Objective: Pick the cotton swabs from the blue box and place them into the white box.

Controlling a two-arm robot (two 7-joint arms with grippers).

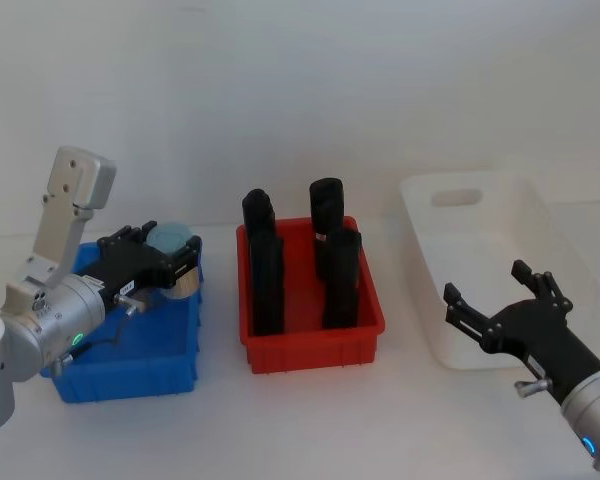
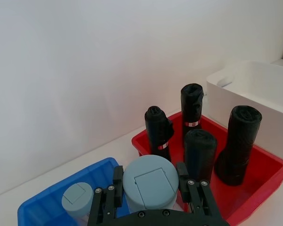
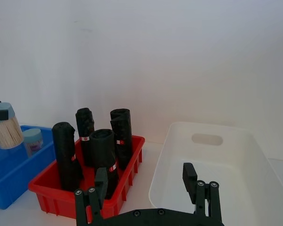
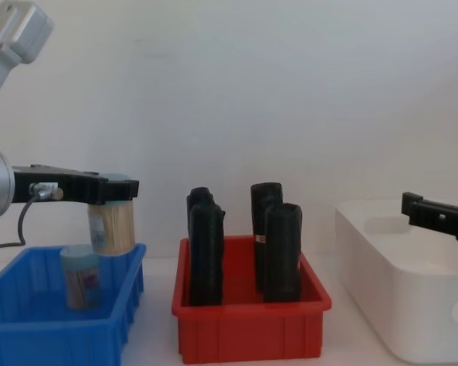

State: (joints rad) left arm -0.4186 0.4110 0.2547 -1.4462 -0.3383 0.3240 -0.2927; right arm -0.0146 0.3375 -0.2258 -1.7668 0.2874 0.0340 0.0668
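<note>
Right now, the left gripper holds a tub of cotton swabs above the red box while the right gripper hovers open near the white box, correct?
No: the chest view shows the left gripper holding the tub above the blue box, not the red box. The right gripper does hover open near the white box.

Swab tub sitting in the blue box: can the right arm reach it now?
Probably not: the right gripper hovers by the white box, black rolls in the red bin stand between, and the left gripper holds another tub over the blue box.
</note>
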